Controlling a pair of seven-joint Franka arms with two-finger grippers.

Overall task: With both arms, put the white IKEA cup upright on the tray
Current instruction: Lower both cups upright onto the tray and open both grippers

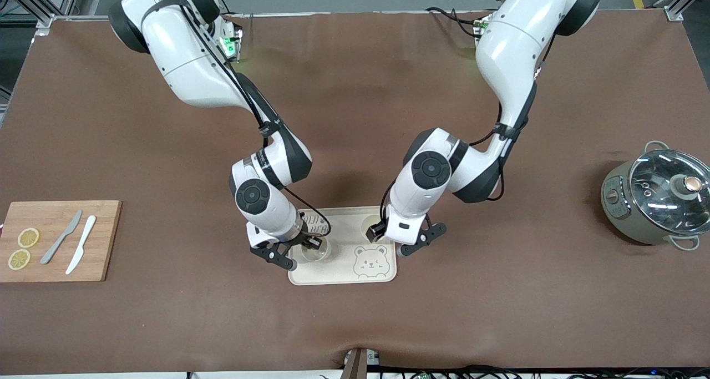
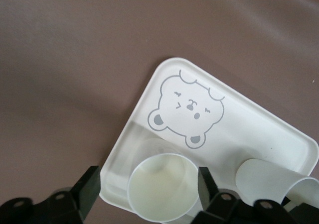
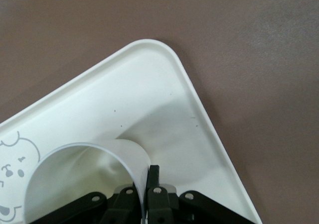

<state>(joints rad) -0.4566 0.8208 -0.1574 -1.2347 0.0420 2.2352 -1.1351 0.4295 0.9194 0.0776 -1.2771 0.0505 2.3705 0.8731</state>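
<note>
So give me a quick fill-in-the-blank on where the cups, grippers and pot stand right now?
1. The tray holds ___ white cups.
2. The right gripper, over the tray, is shut on the wall of one cup; the left gripper, also over the tray, has its fingers ___ above the second cup.
3. The lidded pot stands toward the ___ arm's end of the table.

Missing words: two; open; left.

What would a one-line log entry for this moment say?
left gripper: open, above upright cup on tray | right gripper: shut on second cup wall, over tray
</note>
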